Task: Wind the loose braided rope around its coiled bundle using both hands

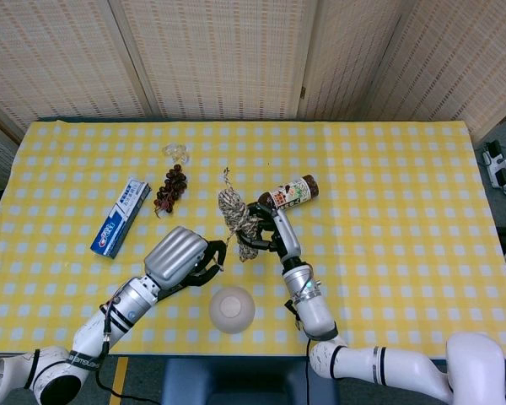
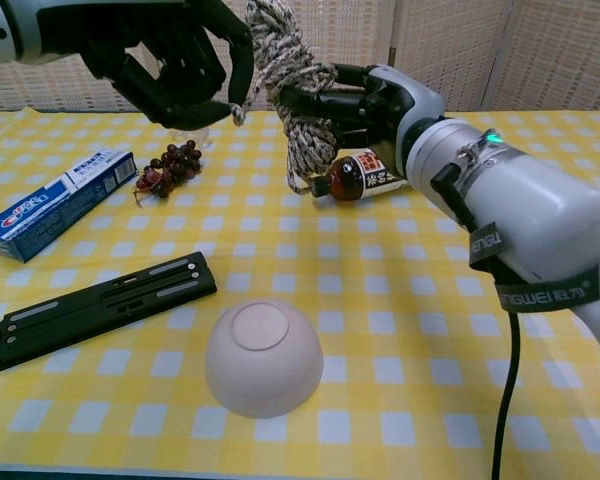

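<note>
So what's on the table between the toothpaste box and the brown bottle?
The bunch of grapes lies between the toothpaste box and bottle, clearest in head view.

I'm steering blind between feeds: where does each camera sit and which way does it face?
Head view: high above the near edge, looking down on the table; shows both forearms, the left hand and the right hand holding the rope bundle.
Chest view: low at the near edge, facing across the table; shows both hands close up.
Shared: bundle, bowl, bottle, toothpaste box.

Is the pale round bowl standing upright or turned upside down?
Upside down: the pale round bowl rests on the tablecloth with its small ringed base facing up.
</note>
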You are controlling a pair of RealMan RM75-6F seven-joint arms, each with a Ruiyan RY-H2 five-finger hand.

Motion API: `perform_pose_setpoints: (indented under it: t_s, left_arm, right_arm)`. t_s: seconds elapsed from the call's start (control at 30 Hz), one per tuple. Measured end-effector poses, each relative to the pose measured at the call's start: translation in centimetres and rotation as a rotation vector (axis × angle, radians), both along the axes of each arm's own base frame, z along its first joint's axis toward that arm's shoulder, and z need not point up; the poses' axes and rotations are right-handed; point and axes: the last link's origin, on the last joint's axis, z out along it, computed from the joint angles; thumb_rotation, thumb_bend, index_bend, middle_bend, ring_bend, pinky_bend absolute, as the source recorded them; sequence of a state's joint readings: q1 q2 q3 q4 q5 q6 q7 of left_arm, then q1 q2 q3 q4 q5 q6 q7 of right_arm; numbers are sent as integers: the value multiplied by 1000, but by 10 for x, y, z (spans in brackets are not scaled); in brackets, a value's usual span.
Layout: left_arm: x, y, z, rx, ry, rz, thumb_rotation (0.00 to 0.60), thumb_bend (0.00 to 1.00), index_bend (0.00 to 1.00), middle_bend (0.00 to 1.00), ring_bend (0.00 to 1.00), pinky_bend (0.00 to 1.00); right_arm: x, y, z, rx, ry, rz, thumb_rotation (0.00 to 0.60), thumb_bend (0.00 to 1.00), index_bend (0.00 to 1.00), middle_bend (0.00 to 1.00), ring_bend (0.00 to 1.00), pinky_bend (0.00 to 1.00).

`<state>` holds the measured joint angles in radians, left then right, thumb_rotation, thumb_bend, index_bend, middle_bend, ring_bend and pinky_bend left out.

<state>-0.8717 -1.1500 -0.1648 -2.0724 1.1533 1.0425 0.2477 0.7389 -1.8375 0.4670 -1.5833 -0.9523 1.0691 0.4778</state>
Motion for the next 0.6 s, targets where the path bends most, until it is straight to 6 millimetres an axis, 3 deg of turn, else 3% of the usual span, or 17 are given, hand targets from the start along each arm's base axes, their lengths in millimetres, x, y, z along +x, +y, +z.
perform_pose_setpoints:
  t_s: [0.33,0.6]
  left_arm:
    - [-38,21,-2,-33,-3,129,600,535,617,842,772,750]
    - [-53,38,-6,-29,-1,204,600,535,618,843,773,750]
  right_arm:
    - [-6,-1,19,-13,-116,64,600,599,917,776,822,718]
    - [-12,7,31,6,-158,149,600,599,917,776,823,718]
